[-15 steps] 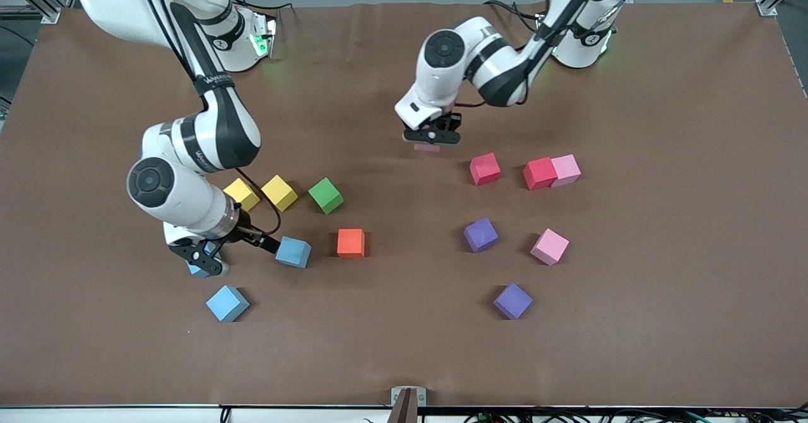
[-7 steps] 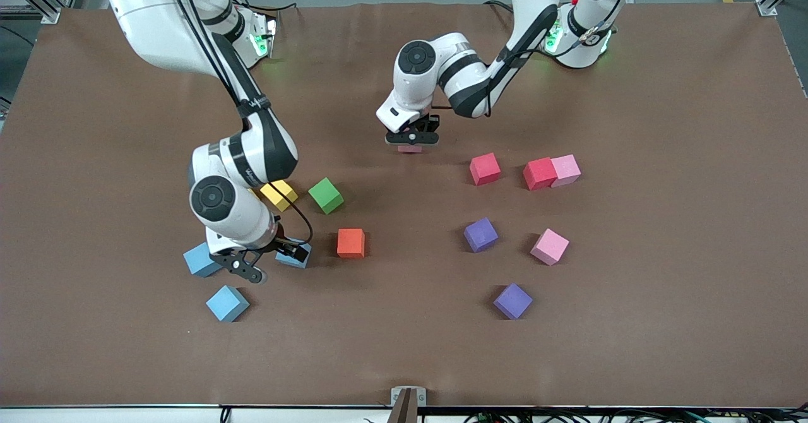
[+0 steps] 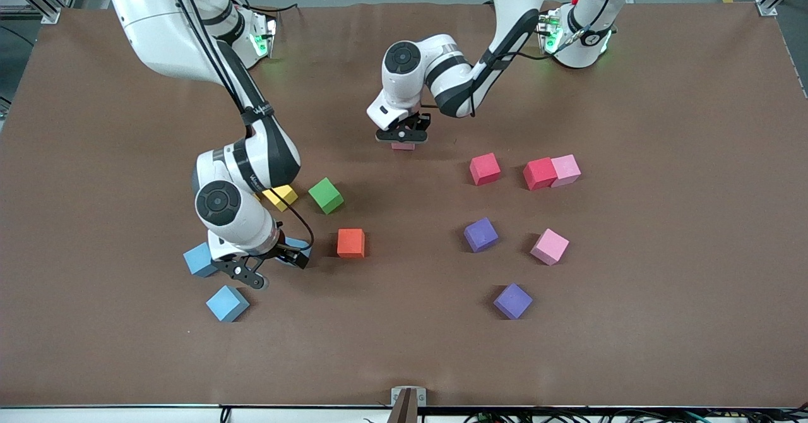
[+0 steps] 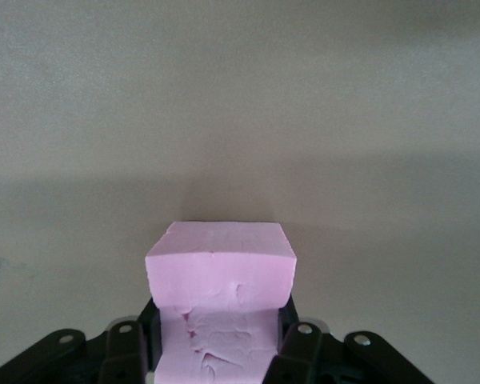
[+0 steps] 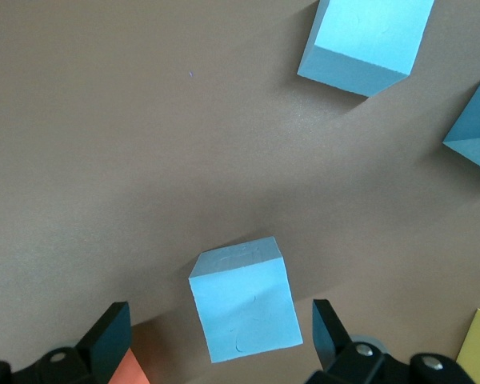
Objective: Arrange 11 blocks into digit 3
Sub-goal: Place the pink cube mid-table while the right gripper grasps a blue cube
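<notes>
brown desk, blocks scattered. left gripper fingers clamped on pink block. right gripper fingers spread wide over light blue block.

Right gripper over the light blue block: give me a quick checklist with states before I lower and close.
1. Right gripper open: ok, its fingers stand wide apart.
2. Light blue block between the fingers: ok in the right wrist view; in the front view the gripper hides most of it.
3. Block square to the fingers: not ok, it sits slightly turned.
4. Neighbours clear: ok, the orange block and the two other light blue blocks lie apart from it.
5. Left gripper out of the way: ok, shut on a pink block above bare table, well away.
6. Digit 3 started: not ok, no figure of touching blocks on the table.
</notes>
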You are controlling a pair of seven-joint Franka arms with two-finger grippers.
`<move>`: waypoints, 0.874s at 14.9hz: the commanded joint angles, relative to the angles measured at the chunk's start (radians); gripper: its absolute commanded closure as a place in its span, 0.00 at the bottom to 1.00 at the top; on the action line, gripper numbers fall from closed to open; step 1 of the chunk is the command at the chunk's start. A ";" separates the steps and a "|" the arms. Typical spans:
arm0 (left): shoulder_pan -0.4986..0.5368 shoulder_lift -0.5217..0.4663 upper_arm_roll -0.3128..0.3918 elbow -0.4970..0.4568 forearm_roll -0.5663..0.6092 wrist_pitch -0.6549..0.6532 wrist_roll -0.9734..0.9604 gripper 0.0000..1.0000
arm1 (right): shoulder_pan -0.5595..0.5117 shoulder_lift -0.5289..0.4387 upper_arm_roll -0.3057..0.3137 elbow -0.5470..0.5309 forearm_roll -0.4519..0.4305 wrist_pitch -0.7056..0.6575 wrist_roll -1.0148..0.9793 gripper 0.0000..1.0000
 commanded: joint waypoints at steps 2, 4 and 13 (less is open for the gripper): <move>-0.078 0.017 0.067 0.032 0.025 0.008 -0.022 0.49 | 0.002 0.022 -0.001 0.012 -0.014 0.029 0.018 0.00; -0.078 0.019 0.067 0.033 0.025 0.008 -0.022 0.34 | 0.002 0.030 -0.001 0.004 -0.011 0.060 0.020 0.00; 0.020 -0.117 0.066 0.038 -0.061 -0.092 0.085 0.00 | 0.000 0.039 0.002 -0.125 -0.007 0.180 0.006 0.00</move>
